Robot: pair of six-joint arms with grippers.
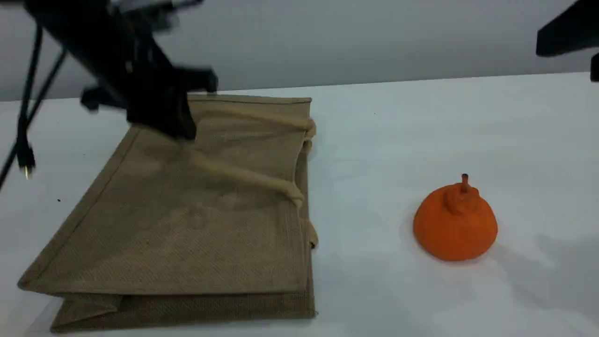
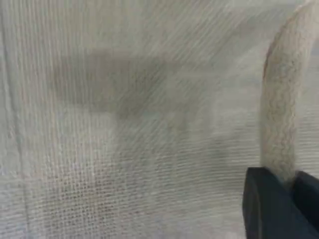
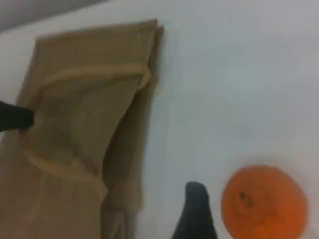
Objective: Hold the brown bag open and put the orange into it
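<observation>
The brown bag (image 1: 187, 224) lies flat on the white table at the left, its mouth facing right. My left gripper (image 1: 180, 133) sits over the bag's far part, shut on its upper beige handle (image 1: 243, 175). In the left wrist view that handle (image 2: 281, 114) runs down between my dark fingertips (image 2: 264, 199). The orange (image 1: 455, 224) stands on the table to the right, apart from the bag. My right arm (image 1: 568, 30) hangs high at the top right. In the right wrist view one fingertip (image 3: 197, 211) shows just left of the orange (image 3: 264, 201), holding nothing.
White tabletop (image 1: 374, 154) stretches between bag and orange. A black cable (image 1: 23, 154) dangles at the far left by the bag's corner. A grey wall stands behind the table's far edge.
</observation>
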